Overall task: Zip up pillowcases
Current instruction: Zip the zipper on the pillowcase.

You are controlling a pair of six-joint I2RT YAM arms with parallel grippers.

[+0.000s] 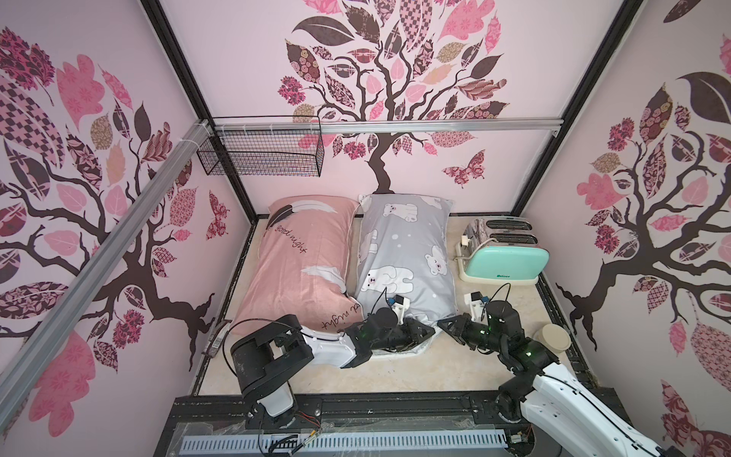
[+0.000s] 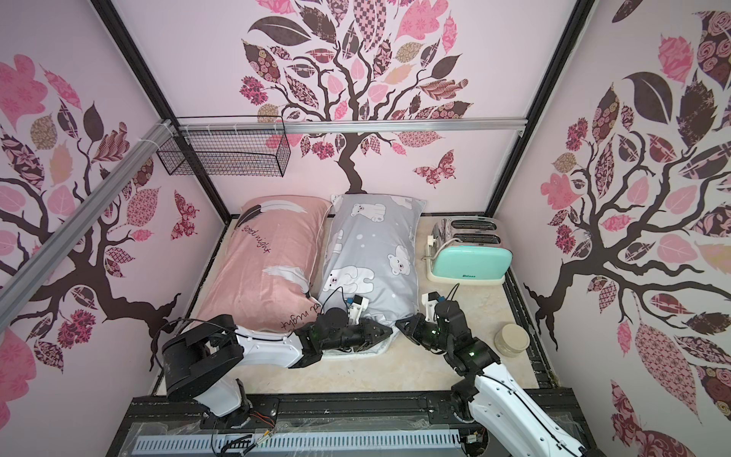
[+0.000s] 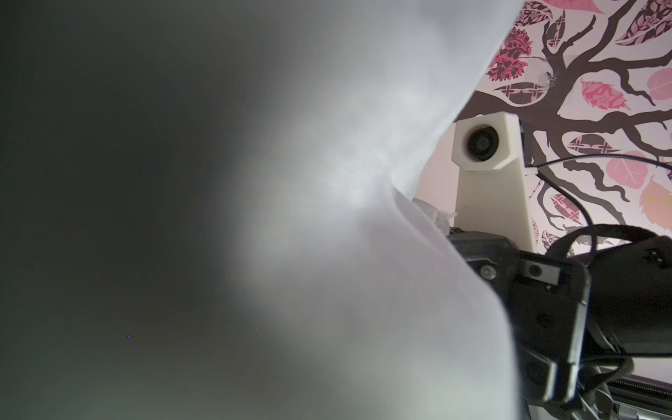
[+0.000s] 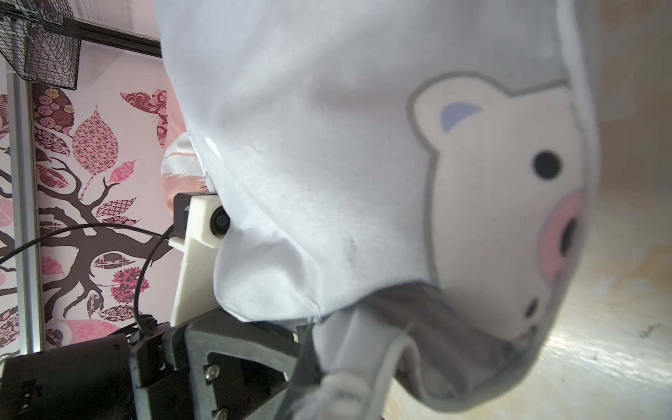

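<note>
Grey polar-bear-print fabric pillowcase (image 1: pixel 407 253), laid just beside the dusty pink feather-print pillowcase (image 1: pixel 300 261), is tackled at its near end.
Its corner appears pinched by the clenched right gripper (image 1: pixel 442 324); the left gripper's state cannot be told. The seam is best held taut while the zip is drawn shut.

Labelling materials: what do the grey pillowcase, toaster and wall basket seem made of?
Grey pillowcase: matte woven cloth, probably cotton; soft creases. Toaster: glossy mint shell, plastic or painted metal, with mirror-like chrome end. Wall basket: thin black wire, see-through grid.
</note>
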